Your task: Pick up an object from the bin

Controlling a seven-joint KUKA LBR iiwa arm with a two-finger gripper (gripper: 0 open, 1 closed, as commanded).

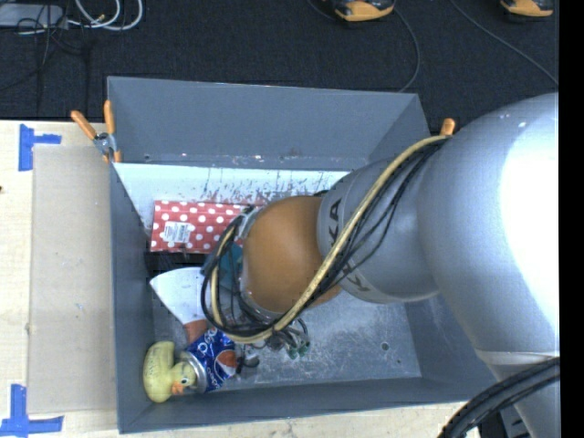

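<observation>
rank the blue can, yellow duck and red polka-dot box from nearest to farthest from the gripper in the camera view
1. blue crushed can, just to the view's left of the gripper
2. yellow duck, lower-left corner, past the can
3. red polka-dot box, upper left, at the back

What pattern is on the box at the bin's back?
Box: red with white dots, camera view.

A: What's sitting in the bin's (265, 121) lower left corner?
B: A yellow duck (161, 372) is standing there, its beak pressing against a crushed blue can (212, 359) that's lying on its side.
A: And behind those two?
B: A white sheet (182, 290) is tilting up just behind the can, and a red box (196, 224) with white dots is lying farther back, at the left.
</observation>
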